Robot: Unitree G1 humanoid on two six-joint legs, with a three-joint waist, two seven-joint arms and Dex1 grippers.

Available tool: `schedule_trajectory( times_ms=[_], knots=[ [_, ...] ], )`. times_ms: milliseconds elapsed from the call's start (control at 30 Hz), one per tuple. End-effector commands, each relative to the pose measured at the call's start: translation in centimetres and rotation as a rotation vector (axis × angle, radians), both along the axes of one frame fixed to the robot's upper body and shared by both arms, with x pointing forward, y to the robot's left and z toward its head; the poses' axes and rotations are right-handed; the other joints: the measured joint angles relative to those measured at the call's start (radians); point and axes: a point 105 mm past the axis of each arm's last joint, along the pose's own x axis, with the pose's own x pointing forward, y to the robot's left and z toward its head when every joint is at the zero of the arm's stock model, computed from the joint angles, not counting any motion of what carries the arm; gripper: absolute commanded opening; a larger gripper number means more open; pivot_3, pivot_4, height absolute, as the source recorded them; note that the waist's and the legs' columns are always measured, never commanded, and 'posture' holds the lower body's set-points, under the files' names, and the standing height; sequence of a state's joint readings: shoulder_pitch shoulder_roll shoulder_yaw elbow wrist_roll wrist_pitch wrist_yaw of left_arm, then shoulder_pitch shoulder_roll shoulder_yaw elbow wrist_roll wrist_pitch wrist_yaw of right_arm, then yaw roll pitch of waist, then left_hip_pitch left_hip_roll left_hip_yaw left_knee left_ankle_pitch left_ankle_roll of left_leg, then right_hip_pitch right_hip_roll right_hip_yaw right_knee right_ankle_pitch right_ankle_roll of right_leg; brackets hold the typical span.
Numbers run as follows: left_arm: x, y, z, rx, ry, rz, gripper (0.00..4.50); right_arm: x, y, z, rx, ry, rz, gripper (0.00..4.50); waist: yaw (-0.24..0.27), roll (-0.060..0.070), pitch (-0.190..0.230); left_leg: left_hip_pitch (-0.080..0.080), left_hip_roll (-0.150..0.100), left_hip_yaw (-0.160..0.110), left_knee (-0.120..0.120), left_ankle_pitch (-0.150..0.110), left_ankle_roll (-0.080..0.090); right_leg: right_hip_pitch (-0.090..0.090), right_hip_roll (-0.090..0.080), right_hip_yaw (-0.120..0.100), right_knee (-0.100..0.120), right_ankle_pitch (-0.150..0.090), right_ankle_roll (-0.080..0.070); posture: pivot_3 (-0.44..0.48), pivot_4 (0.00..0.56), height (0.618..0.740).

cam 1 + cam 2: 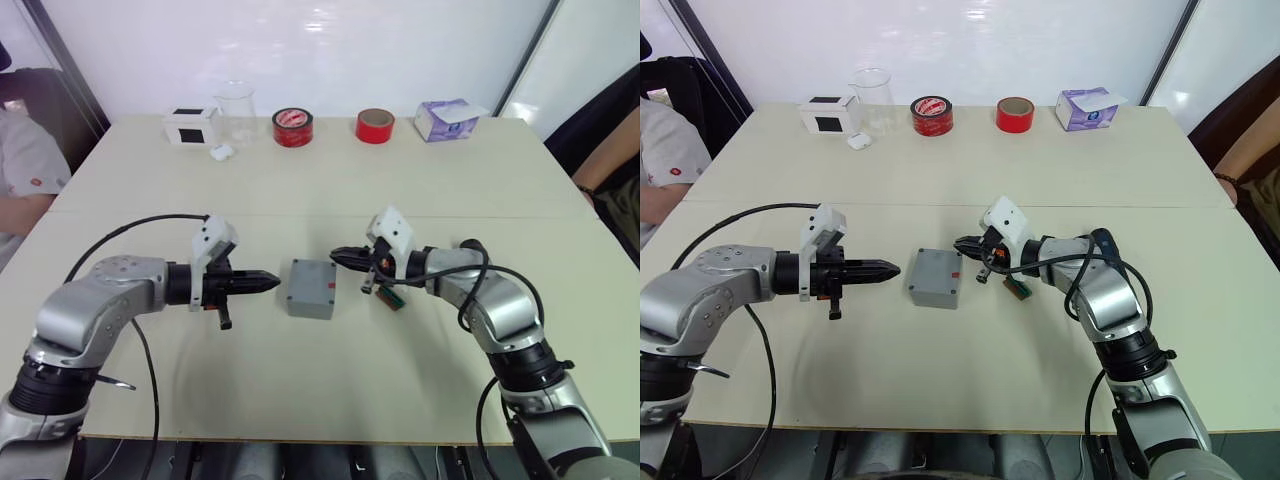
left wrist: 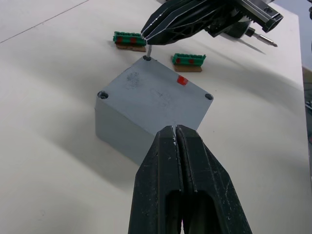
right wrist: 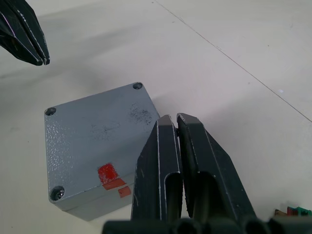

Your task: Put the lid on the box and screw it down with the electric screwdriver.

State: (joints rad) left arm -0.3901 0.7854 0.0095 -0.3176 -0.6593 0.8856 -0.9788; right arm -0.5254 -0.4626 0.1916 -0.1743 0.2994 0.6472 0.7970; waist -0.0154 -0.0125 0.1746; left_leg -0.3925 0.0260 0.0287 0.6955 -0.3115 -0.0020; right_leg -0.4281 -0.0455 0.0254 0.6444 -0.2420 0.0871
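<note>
Closed left tool (image 2: 175, 130), lid (image 2: 156, 95) – red mark

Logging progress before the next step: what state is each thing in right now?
lid: seated on the box, red mark up
box: closed, upright on table
left gripper: shut, empty
right gripper: shut on a screw over a lid corner
electric screwdriver: lying on table

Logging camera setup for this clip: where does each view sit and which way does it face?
Left and right eye views: head stereo pair, looking forward and down over the table; both arms show.
Left wrist view: along the left gripper, shut, toward the lid sitting on the box; the right gripper shows opposite.
Right wrist view: along the right gripper's fingers, facing back at the lid.
Shared: the red-marked lid.
</note>
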Motion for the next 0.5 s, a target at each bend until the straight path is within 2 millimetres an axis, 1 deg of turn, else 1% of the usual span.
schedule_trajectory(
  times_ms=[33, 167, 500],
  knots=[
    [-0.16, -0.23, 0.89, -0.002, -0.036, -0.017, 0.0, -0.36, 0.72, 1.38, 0.016, -0.052, 0.034, 0.1, 0.0, 0.0, 0.0, 0.0, 0.0, 0.0, 0.0, 0.0, 0.0, 0.0, 0.0, 0.0, 0.0, 0.0, 0.0, 0.0, 0.15, 0.74],
    [-0.19, -0.21, 0.89, -0.001, -0.036, -0.016, 0.0, -0.17, 0.65, 1.44, 0.016, -0.055, 0.028, 0.1, 0.0, 0.0, 0.0, 0.0, 0.0, 0.0, 0.0, 0.0, 0.0, 0.0, 0.0, 0.0, 0.0, 0.0, 0.0, 0.0, 0.15, 0.74],
    [-0.19, -0.23, 0.96, -0.001, -0.036, -0.012, 0.0, -0.11, 0.55, 0.67, -0.003, -0.039, 0.027, 0.1, 0.0, 0.0, 0.0, 0.0, 0.0, 0.0, 0.0, 0.0, 0.0, 0.0, 0.0, 0.0, 0.0, 0.0, 0.0, 0.0, 0.15, 0.74]
  ],
)
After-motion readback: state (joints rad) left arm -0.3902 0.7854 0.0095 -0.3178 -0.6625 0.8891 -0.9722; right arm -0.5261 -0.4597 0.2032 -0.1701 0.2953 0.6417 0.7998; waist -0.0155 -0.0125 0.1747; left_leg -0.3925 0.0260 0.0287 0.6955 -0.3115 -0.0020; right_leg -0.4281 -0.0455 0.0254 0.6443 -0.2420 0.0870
